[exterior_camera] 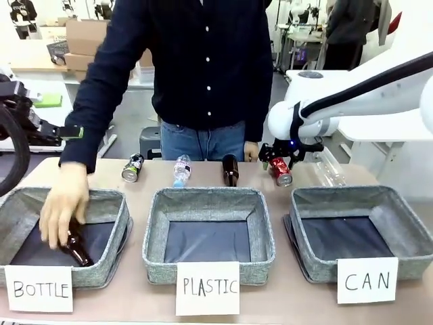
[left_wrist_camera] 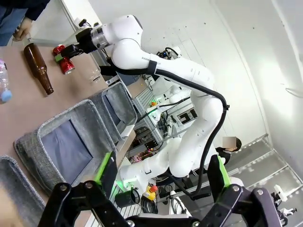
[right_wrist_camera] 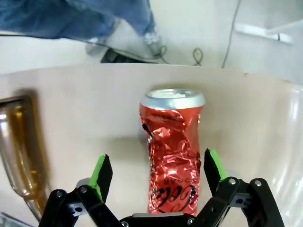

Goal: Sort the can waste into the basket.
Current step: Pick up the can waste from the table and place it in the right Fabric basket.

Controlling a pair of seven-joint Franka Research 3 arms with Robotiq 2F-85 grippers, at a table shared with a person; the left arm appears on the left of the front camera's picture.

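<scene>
Straddling the red can [right_wrist_camera: 173, 151], the right gripper [right_wrist_camera: 157, 165] has its green-padded fingers spread wide, a sliver of bare tabletop showing on each side between pad and metal, so nothing is clamped. That can is thin crumpled foil-like metal with a dull silver rim, lying on its side on the smooth tan table [exterior_camera: 135, 308], just behind the far left corner of the CAN basket [exterior_camera: 352, 194]. The basket is a soft, grey woven rectangle with a dark flat floor and a white hand-lettered card in front. The black can [exterior_camera: 132, 167] lies well to the left along the table's far edge, near a clear plastic bottle [exterior_camera: 181, 169]. A brown glass bottle [exterior_camera: 230, 169] lies close beside the red can, leaving only a narrow lane on that side; in the right wrist view it is cut off by the frame. The left gripper [left_wrist_camera: 162, 168] hangs off to the side, fingers apart on empty air. A person's hand [exterior_camera: 64, 203] partly covers another brown bottle [exterior_camera: 78, 247] inside the BOTTLE bin [exterior_camera: 115, 230].
</scene>
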